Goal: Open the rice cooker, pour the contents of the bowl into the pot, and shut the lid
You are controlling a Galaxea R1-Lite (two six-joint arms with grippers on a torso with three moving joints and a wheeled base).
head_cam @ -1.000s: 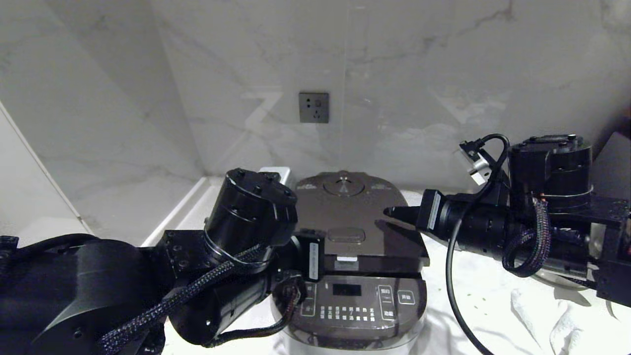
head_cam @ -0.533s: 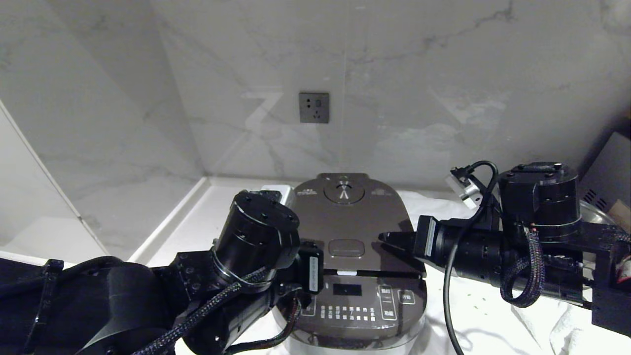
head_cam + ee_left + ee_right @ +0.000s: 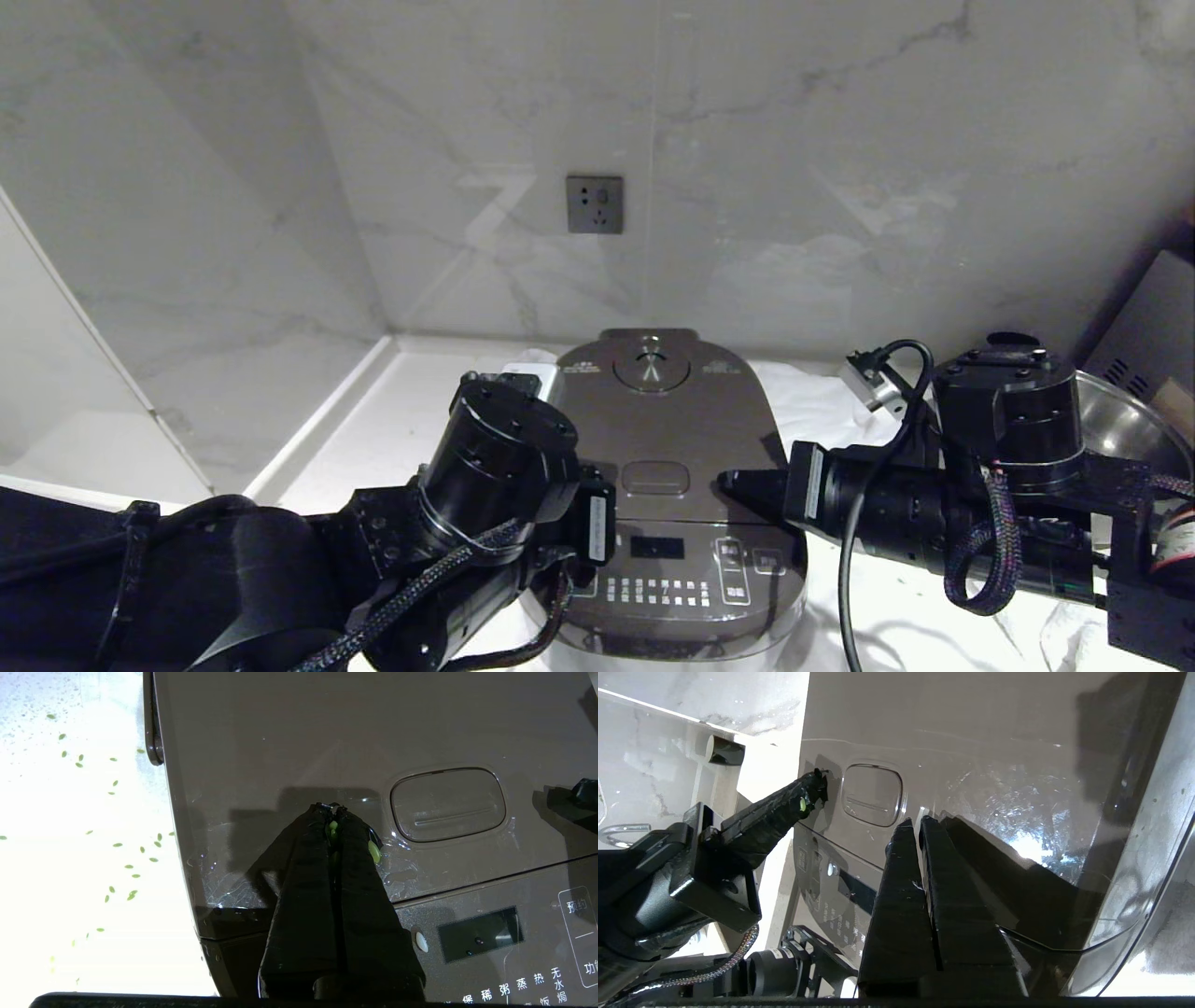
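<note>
The lid (image 3: 665, 420) has dropped flush onto the rice cooker (image 3: 667, 569) under both pressing grippers — left gripper (image 3: 334, 808) and right gripper (image 3: 916, 822), fingers pressed together, empty — closing looks done.

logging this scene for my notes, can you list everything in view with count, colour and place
rice cooker: 1, dark brown-grey, centre of the counter
lid: 1, dark brown, down on the cooker, wet on top
latch button: 1, brown, front middle of the lid
green bits: many, green, scattered on the white cloth left of the cooker
steel pan: 1, shiny, right of the cooker, partly hidden
wall socket: 1, grey, marble wall behind
left end effector: 1, black, shut, tips on the lid left of the latch button
right end effector: 1, black, shut, over the lid's right side
</note>
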